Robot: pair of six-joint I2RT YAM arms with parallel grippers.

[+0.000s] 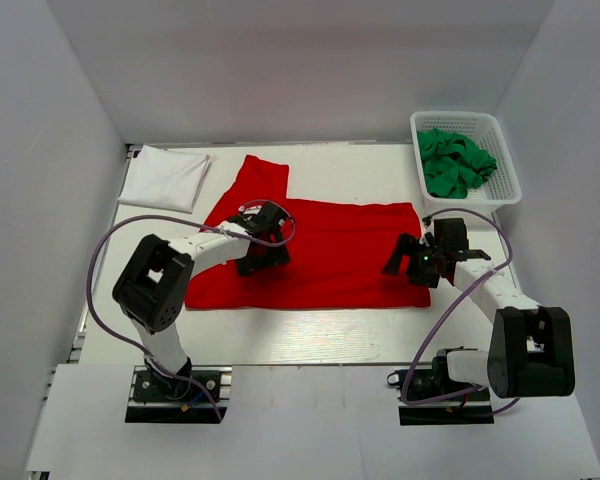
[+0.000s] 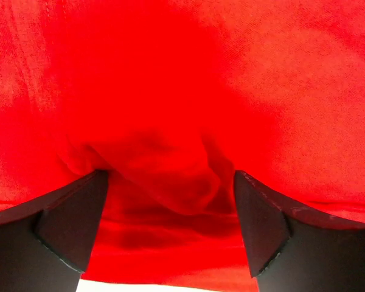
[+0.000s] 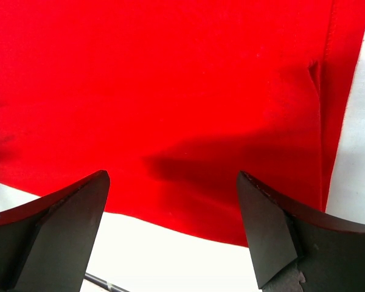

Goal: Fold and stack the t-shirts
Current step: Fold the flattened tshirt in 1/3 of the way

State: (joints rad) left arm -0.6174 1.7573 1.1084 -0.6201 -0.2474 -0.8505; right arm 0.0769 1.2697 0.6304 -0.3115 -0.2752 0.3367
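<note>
Two hands hang low over the red t-shirt (image 1: 340, 250), which lies spread flat across the middle of the counter (image 1: 310, 335), one sleeve pointing to the far side. The left hand (image 1: 262, 254) sits over the shirt's left part, jaws wide apart; its wrist view shows a raised fold of red cloth (image 2: 170, 176) between the fingers, not pinched. The right hand (image 1: 410, 262) is at the shirt's right hem near the front corner, equally wide open and holding nothing. A folded white t-shirt (image 1: 165, 178) rests at the far left corner. Crumpled green t-shirts (image 1: 455, 162) fill the white basket (image 1: 462, 117) at far right.
</note>
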